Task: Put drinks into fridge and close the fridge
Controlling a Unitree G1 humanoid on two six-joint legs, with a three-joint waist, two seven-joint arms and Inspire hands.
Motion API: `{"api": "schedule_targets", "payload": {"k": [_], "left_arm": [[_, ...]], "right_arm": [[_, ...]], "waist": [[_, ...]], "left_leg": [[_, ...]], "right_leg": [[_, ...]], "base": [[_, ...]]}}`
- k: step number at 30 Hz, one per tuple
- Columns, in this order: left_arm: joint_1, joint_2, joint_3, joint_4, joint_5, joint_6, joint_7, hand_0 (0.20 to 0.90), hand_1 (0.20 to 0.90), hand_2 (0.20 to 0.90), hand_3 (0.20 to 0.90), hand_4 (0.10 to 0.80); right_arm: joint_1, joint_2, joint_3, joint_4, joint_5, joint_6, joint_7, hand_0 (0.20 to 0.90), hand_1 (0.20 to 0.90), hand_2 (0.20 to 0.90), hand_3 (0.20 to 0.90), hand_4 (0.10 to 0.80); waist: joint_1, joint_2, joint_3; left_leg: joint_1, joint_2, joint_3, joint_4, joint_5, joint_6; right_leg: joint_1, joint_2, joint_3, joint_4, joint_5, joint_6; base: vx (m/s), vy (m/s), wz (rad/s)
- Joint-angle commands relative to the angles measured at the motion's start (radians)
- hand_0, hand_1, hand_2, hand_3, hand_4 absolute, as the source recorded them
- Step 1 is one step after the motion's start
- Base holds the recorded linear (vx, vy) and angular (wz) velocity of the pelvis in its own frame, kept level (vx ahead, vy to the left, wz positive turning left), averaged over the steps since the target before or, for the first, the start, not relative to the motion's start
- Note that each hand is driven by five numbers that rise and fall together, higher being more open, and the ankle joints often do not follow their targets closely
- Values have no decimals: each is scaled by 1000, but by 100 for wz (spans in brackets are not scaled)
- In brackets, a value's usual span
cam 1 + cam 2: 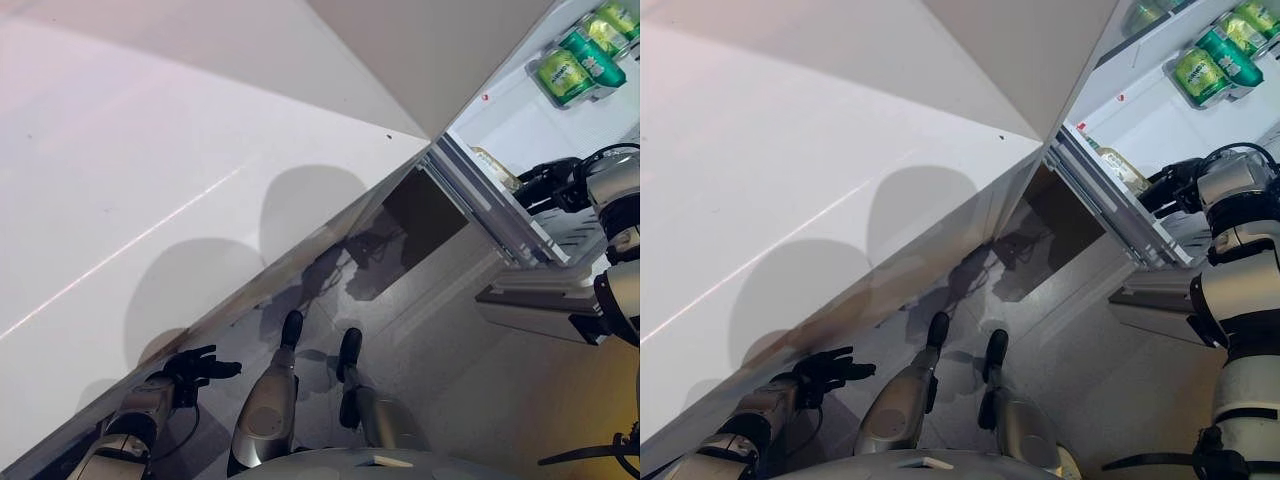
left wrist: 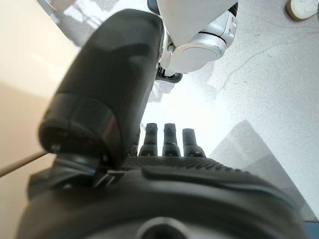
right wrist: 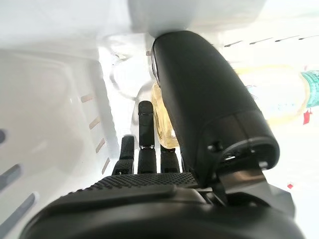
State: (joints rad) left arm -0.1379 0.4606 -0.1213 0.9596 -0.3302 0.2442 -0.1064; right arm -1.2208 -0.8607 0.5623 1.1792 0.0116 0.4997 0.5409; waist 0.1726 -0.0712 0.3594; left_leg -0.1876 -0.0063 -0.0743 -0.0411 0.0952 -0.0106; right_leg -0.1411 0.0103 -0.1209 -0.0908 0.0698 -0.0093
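Note:
The fridge (image 1: 520,120) stands open at the right. Green cans (image 1: 580,60) lie in its pulled-out drawer. A bottle of yellowish drink (image 1: 495,168) lies in the same drawer; it also shows in the right wrist view (image 3: 279,94), just past the thumb. My right hand (image 1: 548,185) reaches into the fridge right beside this bottle, with its fingers (image 3: 145,134) straight and the thumb in front of the bottle. My left hand (image 1: 195,368) hangs low at the left, open and empty, with its fingers (image 2: 169,139) straight.
A broad white counter top runs along the left. A grey rail shelf (image 1: 490,205) juts from the fridge's front edge. Grey floor (image 1: 440,300) lies below. My own feet show on the floor.

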Motion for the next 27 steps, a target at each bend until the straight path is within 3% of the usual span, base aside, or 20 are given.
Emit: {"api": "schedule_targets", "payload": {"k": [1,9,15,21,27], "left_arm": [[54,66,-47,12,32,13,-9,900,900,900,900,800],[80,66,-47,26,67,10,-26,900,900,900,900,800],[129,55,-34,33,95,-3,-20,900,900,900,900,800],[174,20,-16,54,122,-21,-14,900,900,900,900,800],[188,-10,-8,86,135,-40,-14,900,900,900,900,800]], "right_arm": [[-91,-49,46,20,-3,-25,-88,900,900,900,900,800],[-86,-93,21,-35,85,-103,-228,900,900,900,900,800],[-24,-176,-32,-305,214,-118,-335,900,900,900,900,800],[167,-252,-201,-606,243,-169,-358,900,900,900,900,800],[345,-275,-355,-822,246,-204,-374,900,900,900,900,800]], "waist": [[14,-9,-74],[-6,-18,-111],[-56,-35,-154],[-126,-40,-219],[-178,-39,-270]], "left_leg": [[-59,-27,16,9,-40,-2],[-20,-21,31,-9,-43,-1],[20,-14,55,-24,-52,-1],[77,-7,91,-34,-70,5],[118,-3,117,-39,-84,11]], "right_leg": [[-65,16,0,76,-21,60],[-39,22,13,65,-17,64],[-17,30,43,55,-12,73],[18,35,86,39,-8,82],[47,40,123,29,-12,84]], "base": [[0,0,0],[5,20,-2],[6,43,-15],[29,45,-27],[7,31,-19]]}}
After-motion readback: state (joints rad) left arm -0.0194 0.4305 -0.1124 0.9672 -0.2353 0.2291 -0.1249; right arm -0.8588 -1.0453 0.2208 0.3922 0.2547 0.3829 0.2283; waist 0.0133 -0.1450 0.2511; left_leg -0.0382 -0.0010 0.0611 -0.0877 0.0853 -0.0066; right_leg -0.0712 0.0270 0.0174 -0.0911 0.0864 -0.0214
